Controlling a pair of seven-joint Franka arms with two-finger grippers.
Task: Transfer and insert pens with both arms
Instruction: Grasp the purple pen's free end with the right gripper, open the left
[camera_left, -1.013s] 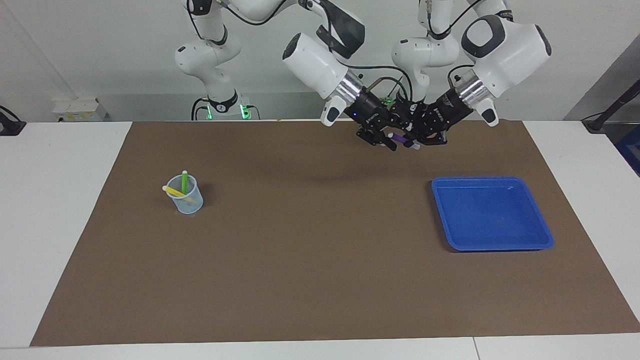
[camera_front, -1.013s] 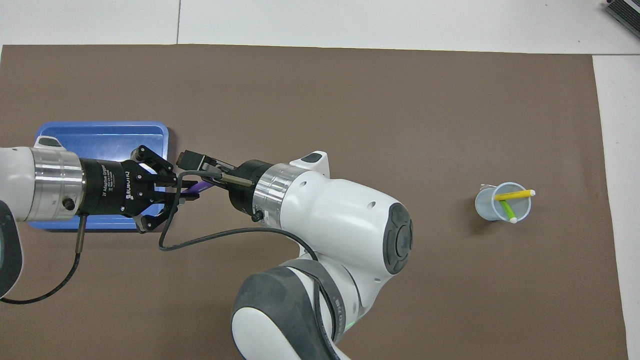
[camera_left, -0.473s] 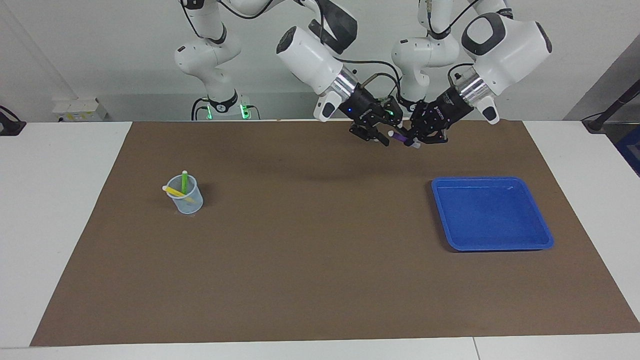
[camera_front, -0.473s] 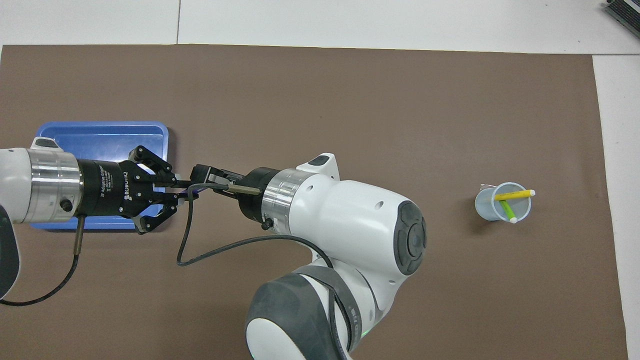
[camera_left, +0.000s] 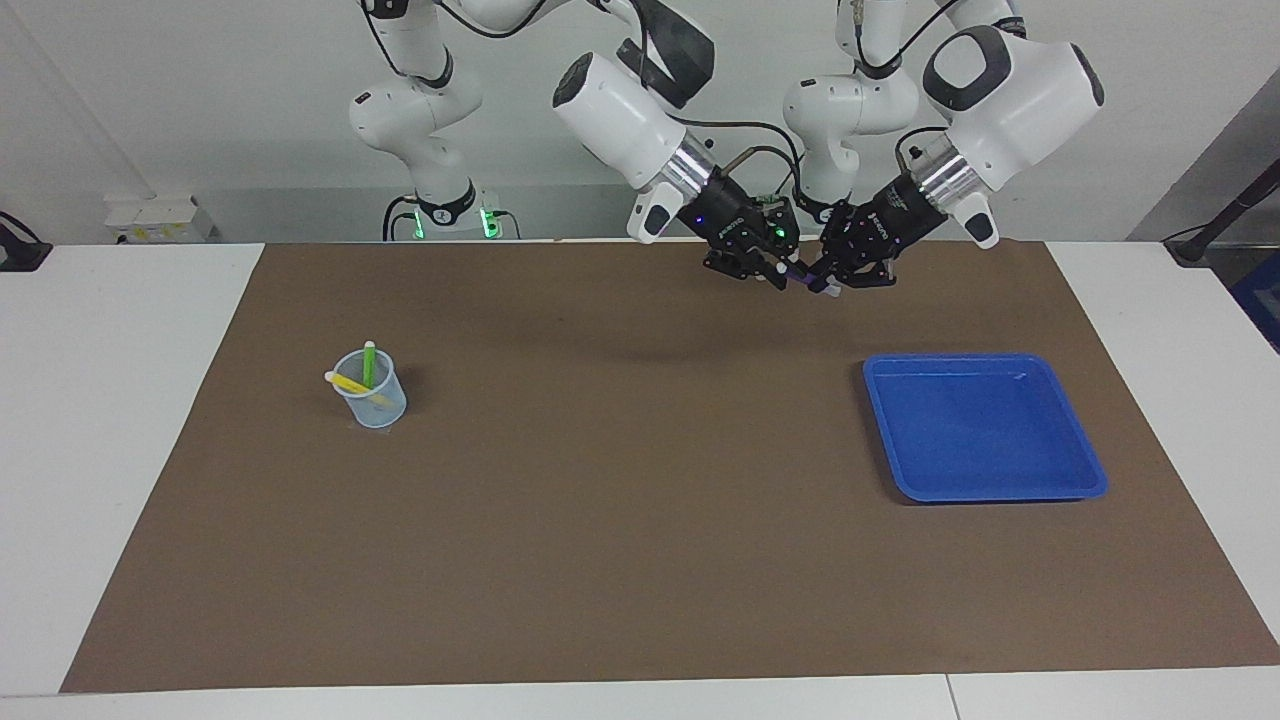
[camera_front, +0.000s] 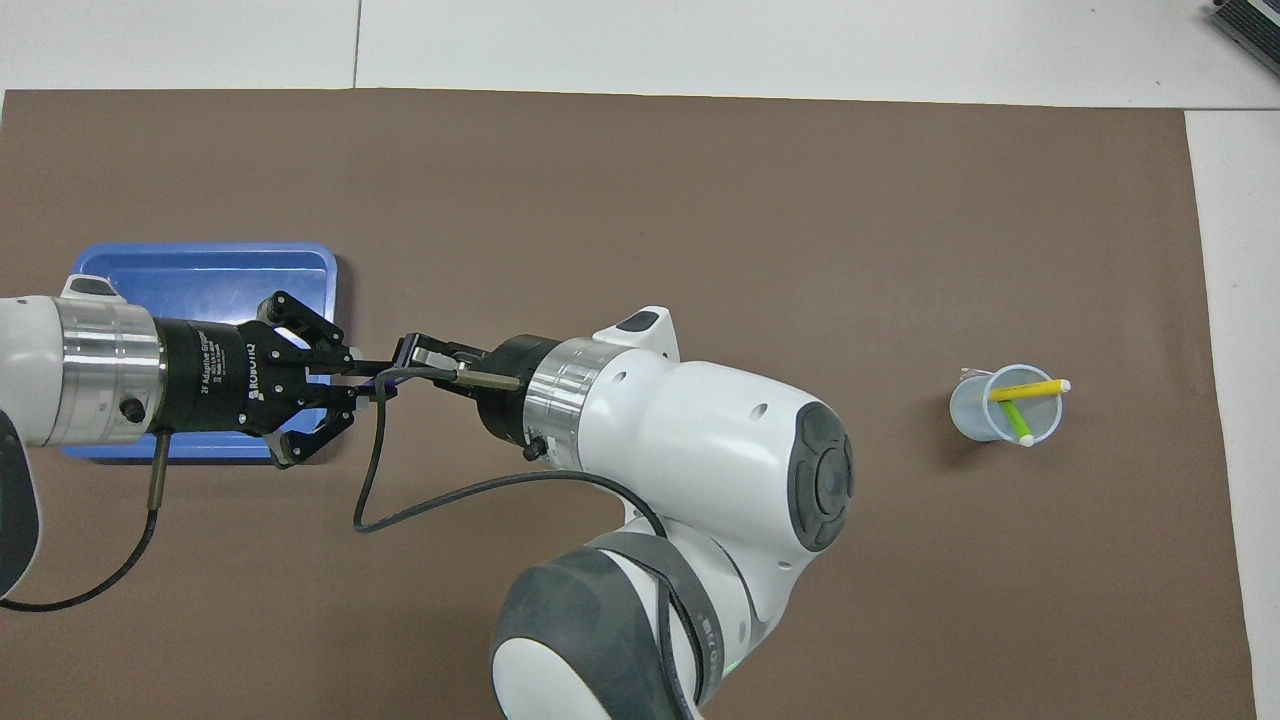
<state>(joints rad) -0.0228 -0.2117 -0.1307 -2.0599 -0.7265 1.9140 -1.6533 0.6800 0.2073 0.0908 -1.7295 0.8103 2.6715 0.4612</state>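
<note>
Both grippers meet in the air over the brown mat, near the robots' edge and beside the blue tray. My left gripper (camera_left: 824, 284) (camera_front: 366, 383) is shut on the dark purple pen (camera_left: 801, 280) (camera_front: 392, 377). My right gripper (camera_left: 778, 274) (camera_front: 412, 356) faces it tip to tip and is closing on the same pen's other end. Only a short stretch of pen shows between the two sets of fingers. The green pen (camera_left: 369, 362) (camera_front: 1016, 421) and the yellow pen (camera_left: 346, 381) (camera_front: 1028, 388) stand in a clear cup (camera_left: 372, 400) (camera_front: 972, 412) toward the right arm's end.
A blue tray (camera_left: 985, 493) (camera_front: 200, 250) with nothing in it lies on the mat toward the left arm's end, farther from the robots than the grippers. The brown mat (camera_left: 620, 520) covers most of the white table. A black cable loops under the right wrist.
The right gripper is closing its fingers onto the purple pen that the left gripper holds. Both wrists stayed at about the same height, and the left grip has not changed.
</note>
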